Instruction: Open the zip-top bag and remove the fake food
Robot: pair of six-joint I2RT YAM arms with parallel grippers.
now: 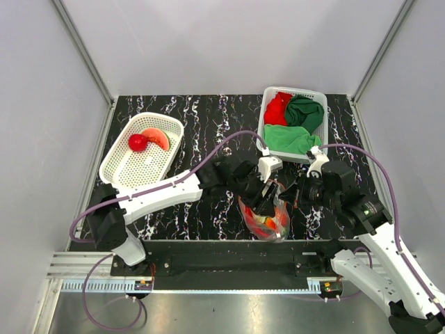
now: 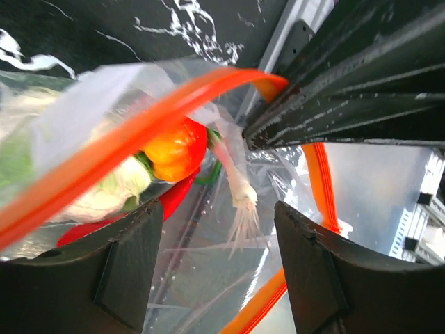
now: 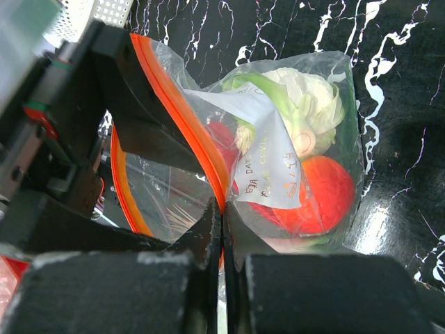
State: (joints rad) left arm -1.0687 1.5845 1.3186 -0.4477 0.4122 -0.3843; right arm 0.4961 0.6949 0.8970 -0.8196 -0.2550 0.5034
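Observation:
The zip-top bag (image 1: 268, 223) lies between the arms at the table's near edge, its orange zip strip (image 2: 139, 125) parted. My right gripper (image 3: 222, 209) is shut on one side of that strip. My left gripper (image 2: 217, 216) is open at the bag's mouth, with clear plastic and part of the orange strip showing between its fingers (image 2: 132, 257). Fake food inside the bag includes a pale cabbage (image 3: 309, 97), a red-orange round piece (image 3: 323, 191) and an orange piece (image 2: 174, 149). A watermelon slice (image 1: 156, 137) and a red round fruit (image 1: 138, 142) lie in the left white basket (image 1: 122, 174).
A second white basket (image 1: 295, 91) at the back right holds a red cloth (image 1: 277, 109) and green cloths (image 1: 304, 115). Grey walls close in both sides and the back. The table's near rail runs just below the bag.

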